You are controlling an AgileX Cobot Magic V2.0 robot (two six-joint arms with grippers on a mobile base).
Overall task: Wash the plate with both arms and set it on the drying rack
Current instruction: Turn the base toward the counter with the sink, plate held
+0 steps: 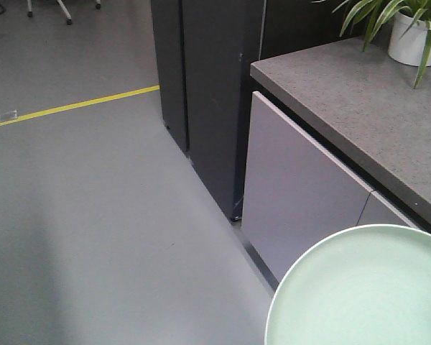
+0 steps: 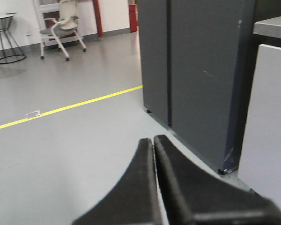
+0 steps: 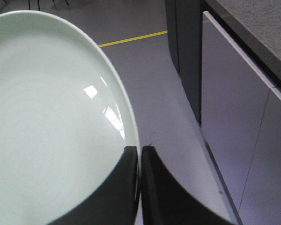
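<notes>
The pale mint-green plate [image 3: 51, 122] fills the left of the right wrist view, held in the air above the grey floor. My right gripper [image 3: 140, 149] is shut on the plate's rim, one finger on each face. The same plate [image 1: 366, 295] shows at the bottom right of the front view, in front of the counter cabinets. My left gripper [image 2: 153, 139] is shut with nothing between its fingers, hanging over bare floor. The drying rack is out of view.
A speckled grey counter [image 1: 359, 108] with pale cabinet doors [image 1: 294, 194] runs along the right. A potted plant [image 1: 416, 32] stands on it. A tall dark cabinet [image 1: 208, 93] stands beside it. A yellow line [image 1: 72, 108] crosses the floor. A chair [image 2: 63, 28] stands far off.
</notes>
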